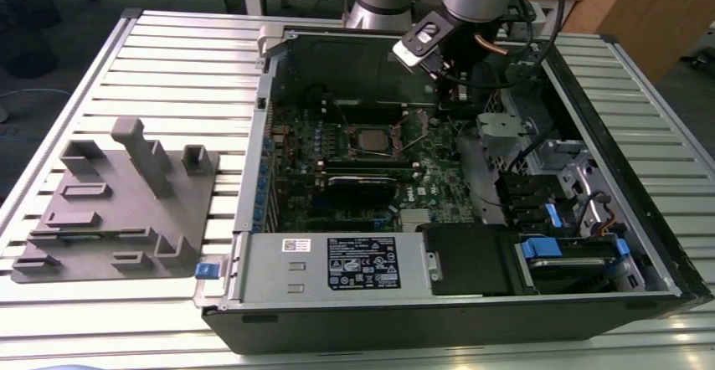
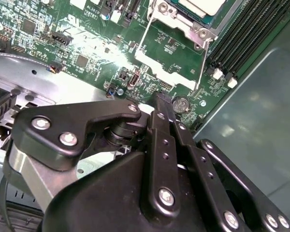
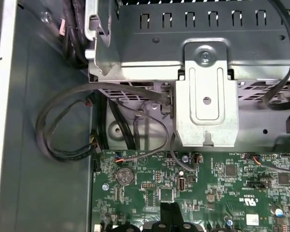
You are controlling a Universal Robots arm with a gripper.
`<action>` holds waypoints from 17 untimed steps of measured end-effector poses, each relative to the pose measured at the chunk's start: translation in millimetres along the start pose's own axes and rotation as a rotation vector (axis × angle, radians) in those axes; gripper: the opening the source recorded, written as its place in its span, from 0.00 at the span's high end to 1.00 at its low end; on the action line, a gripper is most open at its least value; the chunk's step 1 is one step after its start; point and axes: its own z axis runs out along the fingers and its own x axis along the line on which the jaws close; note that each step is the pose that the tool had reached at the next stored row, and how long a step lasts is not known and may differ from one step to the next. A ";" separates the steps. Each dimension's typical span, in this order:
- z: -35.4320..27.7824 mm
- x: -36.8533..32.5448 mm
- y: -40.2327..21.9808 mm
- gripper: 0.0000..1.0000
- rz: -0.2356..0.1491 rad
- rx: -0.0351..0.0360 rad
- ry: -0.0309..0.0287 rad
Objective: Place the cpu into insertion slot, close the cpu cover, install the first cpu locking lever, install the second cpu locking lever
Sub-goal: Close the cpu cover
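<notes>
The fingers (image 2: 159, 126) were clenched on nothing, their tips low over the green board (image 2: 87, 43) beside a coin battery (image 2: 180, 103). A careless sweep could scrape it or bend the loose wire levers (image 2: 203, 63). The chip (image 1: 367, 138) lay flat mid-board, apparently framed by the cover (image 2: 176, 18), top up. Being square, it had no long axis.

Exterior view: a grey moulded fixture block (image 1: 112, 211) lies on a slatted aluminium table (image 1: 167, 60), to the exterior view's left of an open black computer case (image 1: 447, 328) housing a green circuit board (image 1: 301, 177). First wrist view: silver stamped bracket (image 3: 206, 106), looped black cables (image 3: 58, 121), round coin-cell battery (image 3: 125, 176).
</notes>
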 end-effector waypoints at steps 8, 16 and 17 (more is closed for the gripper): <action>10.0 -0.1 1.3 0.89 0.000 0.0000 0.0000; 13.0 -0.1 1.3 0.89 0.001 0.0000 -0.0009; 13.0 -0.1 1.3 0.89 0.001 0.0000 -0.0012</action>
